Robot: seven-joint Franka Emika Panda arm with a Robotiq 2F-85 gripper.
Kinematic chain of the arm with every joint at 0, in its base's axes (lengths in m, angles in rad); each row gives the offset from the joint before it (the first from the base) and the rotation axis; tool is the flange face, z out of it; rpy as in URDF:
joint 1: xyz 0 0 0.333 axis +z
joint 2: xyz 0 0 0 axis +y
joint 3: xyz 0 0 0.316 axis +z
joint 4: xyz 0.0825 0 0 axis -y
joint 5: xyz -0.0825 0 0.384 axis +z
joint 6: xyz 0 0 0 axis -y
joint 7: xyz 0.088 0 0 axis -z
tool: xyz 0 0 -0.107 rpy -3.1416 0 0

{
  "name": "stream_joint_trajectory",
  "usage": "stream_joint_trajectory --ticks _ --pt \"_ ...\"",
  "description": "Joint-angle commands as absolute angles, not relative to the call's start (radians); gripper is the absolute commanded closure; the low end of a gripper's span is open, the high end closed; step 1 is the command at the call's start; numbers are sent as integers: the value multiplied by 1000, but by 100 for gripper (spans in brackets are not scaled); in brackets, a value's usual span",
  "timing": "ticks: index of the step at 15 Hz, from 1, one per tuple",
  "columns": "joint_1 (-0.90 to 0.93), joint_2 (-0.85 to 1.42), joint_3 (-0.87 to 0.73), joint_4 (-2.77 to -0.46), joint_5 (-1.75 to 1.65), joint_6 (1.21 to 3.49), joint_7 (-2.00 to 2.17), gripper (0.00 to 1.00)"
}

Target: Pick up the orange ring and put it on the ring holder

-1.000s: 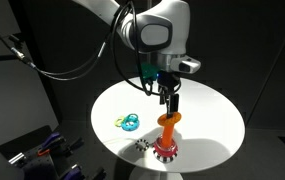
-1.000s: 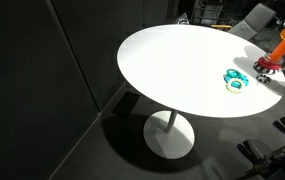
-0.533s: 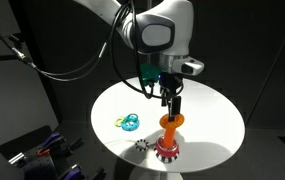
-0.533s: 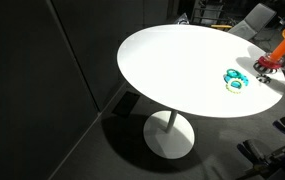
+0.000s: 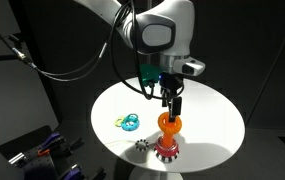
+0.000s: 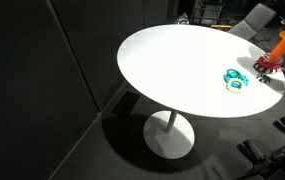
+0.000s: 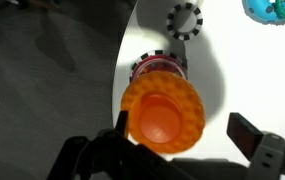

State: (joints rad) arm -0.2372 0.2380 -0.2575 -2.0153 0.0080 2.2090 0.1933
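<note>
Wrist view, starting at the left: dark floor, then the white counter (image 7: 212, 90). In the middle is the orange ring (image 7: 162, 108). It looks big because it is close to the camera. It sits on top of the ring holder (image 7: 160, 68), and the holder's red base with black and white teeth peeks out above it in the picture. The tool (image 7: 172, 140) is open wide, with one finger on each side of the ring. It is not gripping the ring.

Further up in the picture lies a small dark gear piece (image 7: 184, 20). The blue and green rings (image 7: 277, 8) are in the far corner.

In an exterior view the orange ring (image 5: 169, 124) is up at the top of the peg, just under the tool (image 5: 171, 105).

I think the putting-on step is almost done. The ring has not slid down the peg. Next, the tool should go straight up and slowly, so it does not bump the ring or tip the holder.
</note>
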Motion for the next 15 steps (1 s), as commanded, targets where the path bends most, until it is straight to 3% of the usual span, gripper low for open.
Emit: stream_joint_trajectory --ticks 1,15 --pt "-251 245 -256 -1985 32 2178 171 0" --pt "-239 239 -251 -2014 17 2203 173 0"
